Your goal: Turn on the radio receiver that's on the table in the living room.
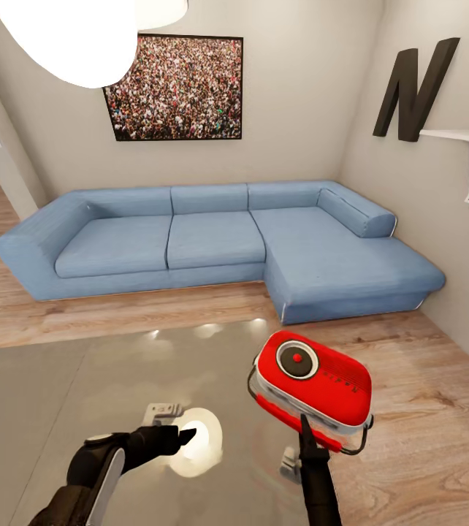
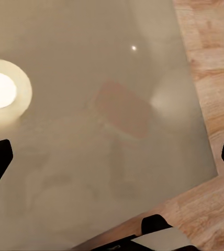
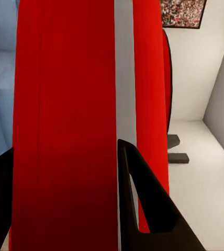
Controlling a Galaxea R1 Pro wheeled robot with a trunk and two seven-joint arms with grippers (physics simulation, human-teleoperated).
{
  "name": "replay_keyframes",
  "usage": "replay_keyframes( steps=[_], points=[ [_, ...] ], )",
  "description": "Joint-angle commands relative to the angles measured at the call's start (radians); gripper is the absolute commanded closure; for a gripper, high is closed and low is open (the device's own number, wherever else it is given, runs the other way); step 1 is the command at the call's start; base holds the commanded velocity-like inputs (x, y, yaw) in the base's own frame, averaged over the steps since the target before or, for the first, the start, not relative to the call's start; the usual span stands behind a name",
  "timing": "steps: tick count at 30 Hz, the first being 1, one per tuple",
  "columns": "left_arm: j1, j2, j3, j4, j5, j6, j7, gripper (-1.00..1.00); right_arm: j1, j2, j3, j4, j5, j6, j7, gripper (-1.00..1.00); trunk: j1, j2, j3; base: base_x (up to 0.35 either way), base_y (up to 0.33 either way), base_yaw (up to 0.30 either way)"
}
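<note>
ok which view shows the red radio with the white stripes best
The head view: the glossy red rounded radio receiver appears whole, held up by the right gripper, its round dark knob facing the camera. The right wrist view shows a close red and white striped side. The left wrist view shows a faint reddish reflection in the table.

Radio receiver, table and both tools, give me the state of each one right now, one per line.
radio receiver: lifted above the table's right edge, tilted, dial face up, gripped.
table: glossy top, reflecting a lamp and the radio.
right tool: shut on the radio receiver, fingers on either side of its red handle.
left tool: hangs over the table, open, holding nothing.
</note>
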Motion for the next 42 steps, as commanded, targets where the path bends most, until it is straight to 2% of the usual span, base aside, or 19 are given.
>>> replay_keyframes(
  steps=[1, 5, 11, 15, 18, 20, 22, 26, 34, 38, 42],
  points=[
    [-0.001, -0.002, 0.000, 0.000, 0.000, 0.002, 0.000, -1.00, 0.000, 0.007, 0.004, 0.007, 0.002, 0.007, -0.005, 1.00, 0.000, 0.000, 0.000, 0.000, 0.000, 0.000],
    [-0.004, -0.022, 0.000, 0.000, -0.001, 0.006, -0.001, -1.00, 0.000, 0.018, 0.010, 0.019, -0.002, 0.007, -0.012, 1.00, 0.000, 0.000, 0.000, 0.000, 0.000, 0.000],
    [-0.038, -0.029, 0.000, -0.001, 0.005, 0.032, -0.001, -1.00, 0.000, 0.024, 0.013, 0.021, -0.004, 0.003, 0.007, 1.00, 0.000, 0.000, 0.000, 0.000, 0.000, 0.000],
    [-0.057, -0.029, 0.000, -0.001, 0.026, 0.045, -0.001, -1.00, 0.000, 0.025, 0.031, 0.022, -0.003, 0.000, 0.027, 1.00, 0.000, 0.000, 0.000, 0.000, 0.000, 0.000],
    [-0.063, -0.029, 0.000, -0.001, 0.044, 0.049, -0.001, -1.00, 0.000, 0.028, 0.066, 0.025, -0.004, -0.008, 0.046, 1.00, 0.000, 0.000, 0.000, 0.000, 0.000, 0.000],
    [-0.064, -0.028, 0.000, -0.001, 0.049, 0.049, -0.001, -1.00, 0.000, 0.039, 0.090, 0.037, -0.003, -0.011, 0.060, 1.00, 0.000, 0.000, 0.000, 0.000, 0.000, 0.000],
    [-0.066, -0.028, 0.000, -0.001, 0.052, 0.050, -0.001, -1.00, 0.000, 0.064, 0.117, 0.067, -0.001, -0.014, 0.070, 1.00, 0.000, 0.000, 0.000, 0.000, 0.000, 0.000],
    [-0.088, -0.028, 0.000, -0.001, 0.056, 0.054, -0.001, -1.00, 0.000, 0.111, 0.139, 0.129, 0.003, -0.021, 0.076, 1.00, 0.000, 0.000, 0.000, 0.000, 0.000, 0.000],
    [-0.127, -0.030, 0.000, -0.001, 0.057, 0.089, -0.001, -1.00, 0.000, 0.131, 0.162, 0.148, 0.003, -0.019, 0.075, 1.00, 0.000, 0.000, 0.000, 0.000, 0.000, 0.000],
    [-0.151, -0.030, 0.000, -0.001, 0.057, 0.096, -0.001, -1.00, 0.000, 0.162, 0.184, 0.152, 0.000, -0.012, 0.076, 1.00, 0.000, 0.000, 0.000, 0.000, 0.000, 0.000],
    [-0.157, -0.030, 0.000, -0.004, 0.057, 0.116, -0.001, -1.00, 0.000, 0.171, 0.187, 0.153, -0.001, -0.009, 0.077, 1.00, 0.000, 0.000, 0.000, 0.000, 0.000, 0.000]
  ],
)
